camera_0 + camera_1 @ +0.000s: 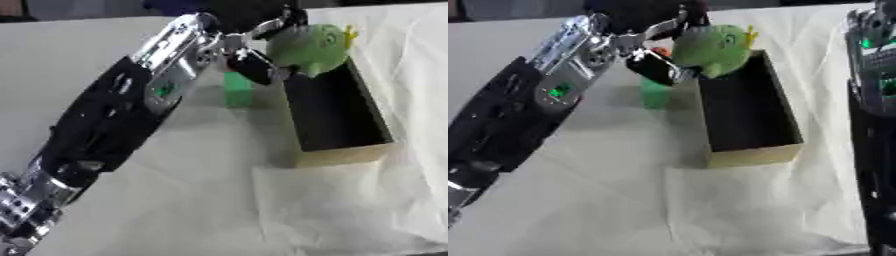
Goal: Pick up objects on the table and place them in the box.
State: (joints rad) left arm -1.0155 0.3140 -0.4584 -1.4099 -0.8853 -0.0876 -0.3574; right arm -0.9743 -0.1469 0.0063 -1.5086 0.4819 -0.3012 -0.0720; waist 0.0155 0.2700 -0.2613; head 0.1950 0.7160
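Surface (219, 210) cloth-covered, wrinkled near; box (346, 155) stands open, apparently empty; green block (237, 90) just left of it. Left hand (258, 47) curled round green toy (311, 47), held over the box's far-left rim; released here, it could catch the rim and tumble outside. Right arm at the right edge, hand unseen.

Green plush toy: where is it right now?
The green plush toy is held in the left hand at the far end of the box, over its rim, with a green block on the table just left of the box.
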